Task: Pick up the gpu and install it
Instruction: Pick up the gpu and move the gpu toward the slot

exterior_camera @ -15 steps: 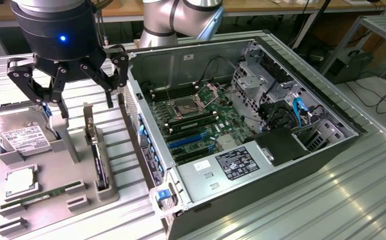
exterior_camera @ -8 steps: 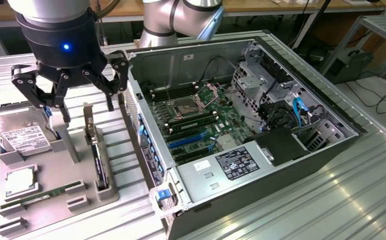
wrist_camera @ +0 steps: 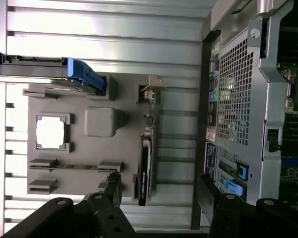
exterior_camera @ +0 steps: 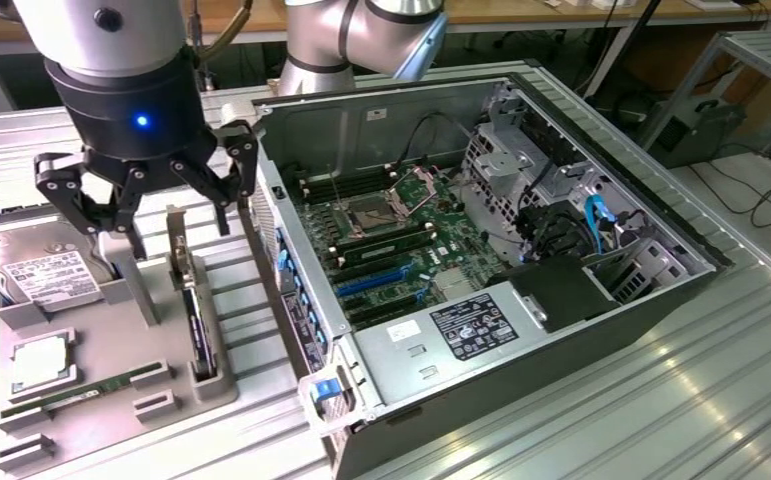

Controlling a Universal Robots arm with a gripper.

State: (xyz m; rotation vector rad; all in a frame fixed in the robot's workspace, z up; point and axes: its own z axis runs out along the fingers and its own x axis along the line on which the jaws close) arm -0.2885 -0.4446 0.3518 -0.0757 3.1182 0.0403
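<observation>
The hand (exterior_camera: 165, 222) hangs wide open above the grey tray (exterior_camera: 118, 340) and holds nothing. The gpu (exterior_camera: 198, 330) stands on edge in a tray slot below the hand, between the hard drive (exterior_camera: 45, 272) and the open computer case (exterior_camera: 492, 250). The tray rests on the counter (exterior_camera: 705, 400).

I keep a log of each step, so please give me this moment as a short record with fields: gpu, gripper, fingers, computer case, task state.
gpu: standing on edge in a slot of the gray tray, not held
gripper: hovers above the tray, over the gpu
fingers: open
computer case: side open, beside the tray, motherboard visible
task state: gpu not yet picked up
</observation>
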